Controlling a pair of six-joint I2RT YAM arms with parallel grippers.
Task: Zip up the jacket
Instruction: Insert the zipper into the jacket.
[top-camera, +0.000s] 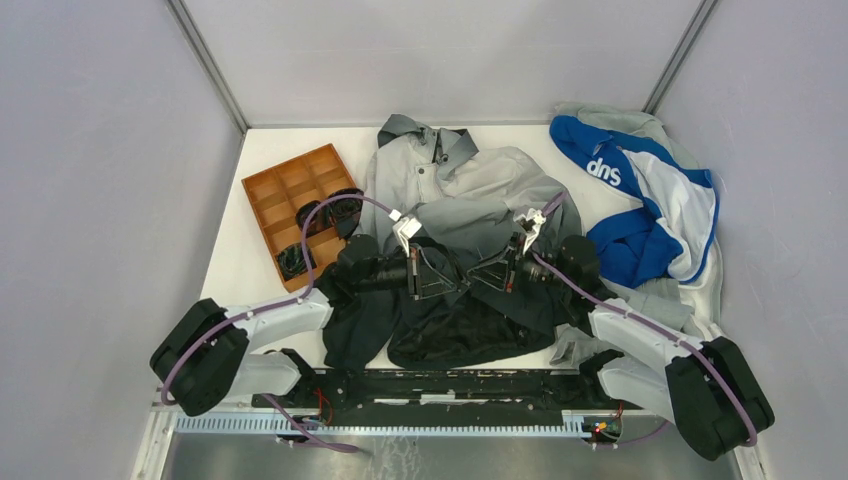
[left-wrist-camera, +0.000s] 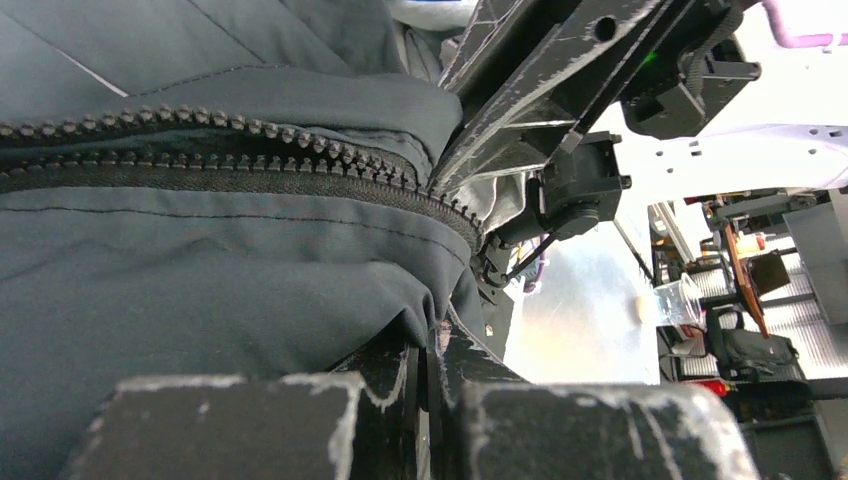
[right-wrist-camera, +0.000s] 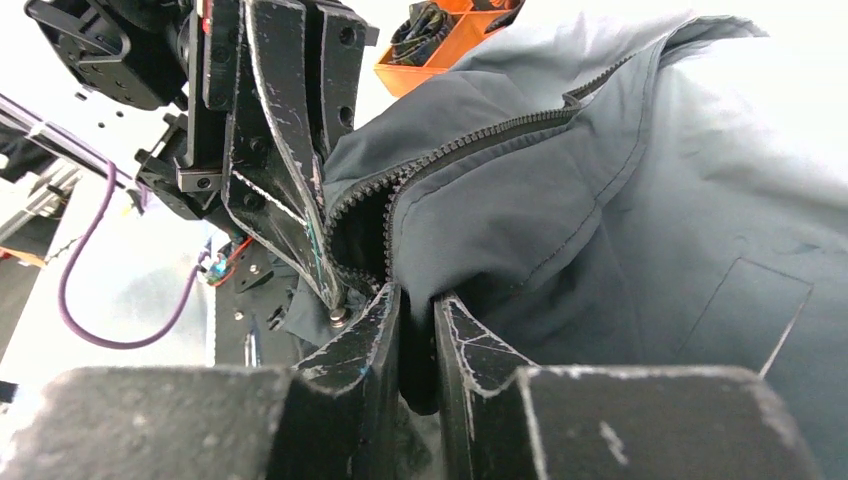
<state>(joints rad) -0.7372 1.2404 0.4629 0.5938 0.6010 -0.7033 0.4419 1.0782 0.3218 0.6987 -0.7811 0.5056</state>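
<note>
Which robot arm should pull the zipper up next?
Probably the right arm. The right claw pinches the jacket right beside the unjoined zipper teeth, ready to work along them. The left claw is clamped on fabric farther from the teeth, good for holding the jacket steady.

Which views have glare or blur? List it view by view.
Top external view: even, sharp light, though the dark hem of the jacket loses detail. Left wrist view: zipper teeth crisp, the left tool soft up close, background at right blown out. Right wrist view: upper corners washed white, the right tool slightly soft.
</note>
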